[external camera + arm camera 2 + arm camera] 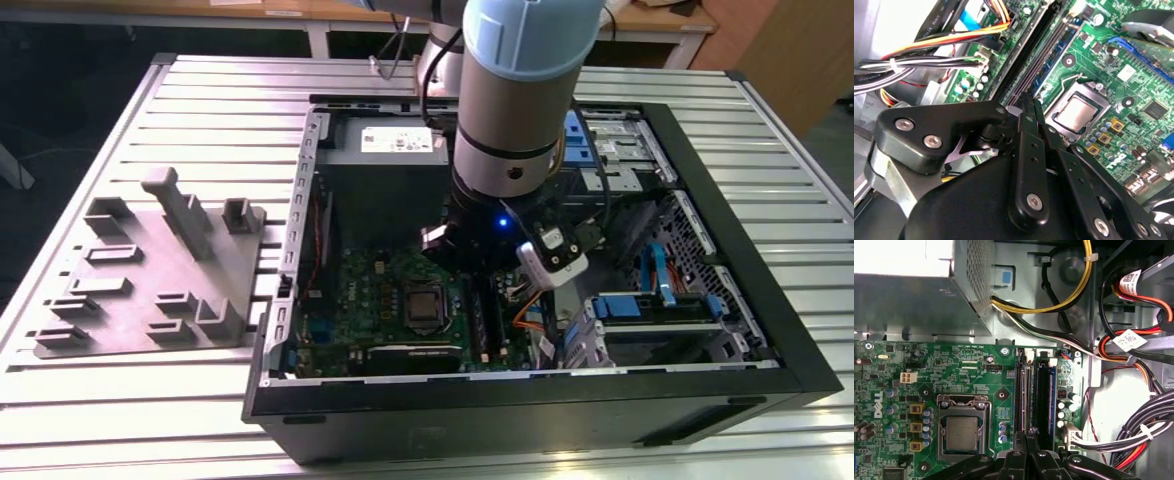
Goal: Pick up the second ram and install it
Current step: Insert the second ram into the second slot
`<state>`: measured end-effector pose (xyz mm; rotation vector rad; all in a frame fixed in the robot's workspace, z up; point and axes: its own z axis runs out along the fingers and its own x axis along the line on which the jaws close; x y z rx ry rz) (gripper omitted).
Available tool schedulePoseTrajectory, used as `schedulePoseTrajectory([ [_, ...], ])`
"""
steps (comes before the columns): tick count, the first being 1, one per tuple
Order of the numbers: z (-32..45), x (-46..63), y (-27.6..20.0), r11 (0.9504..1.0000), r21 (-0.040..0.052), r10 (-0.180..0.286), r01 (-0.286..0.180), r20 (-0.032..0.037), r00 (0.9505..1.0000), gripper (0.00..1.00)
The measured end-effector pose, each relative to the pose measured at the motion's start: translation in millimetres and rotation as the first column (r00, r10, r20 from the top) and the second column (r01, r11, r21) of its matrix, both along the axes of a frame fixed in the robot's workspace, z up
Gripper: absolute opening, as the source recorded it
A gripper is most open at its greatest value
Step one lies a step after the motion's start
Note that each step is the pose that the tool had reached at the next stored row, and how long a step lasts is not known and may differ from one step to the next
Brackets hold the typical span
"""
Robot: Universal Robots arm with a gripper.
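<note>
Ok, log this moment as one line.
robot arm: inside open black computer case | gripper: over long black memory slots of green motherboard | held item: cannot tell

White block lettering (877,410) is printed on the green motherboard (979,390) just beside the square silver processor socket (961,432); printed white paper tags (1130,340) are hanging on cables (1154,302) farther from that socket.

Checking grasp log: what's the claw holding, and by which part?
Cannot tell. The claw is shut over the memory slots; anything pinched between its tips is hidden.
</note>
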<state>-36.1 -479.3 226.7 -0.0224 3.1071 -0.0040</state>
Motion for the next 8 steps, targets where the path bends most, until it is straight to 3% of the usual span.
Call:
schedulePoseTrajectory([
  [8, 0.0, 1.7, 0.0, 1.0, -0.0001, -0.009, 0.009, 0.0, 1.0, 0.11],
])
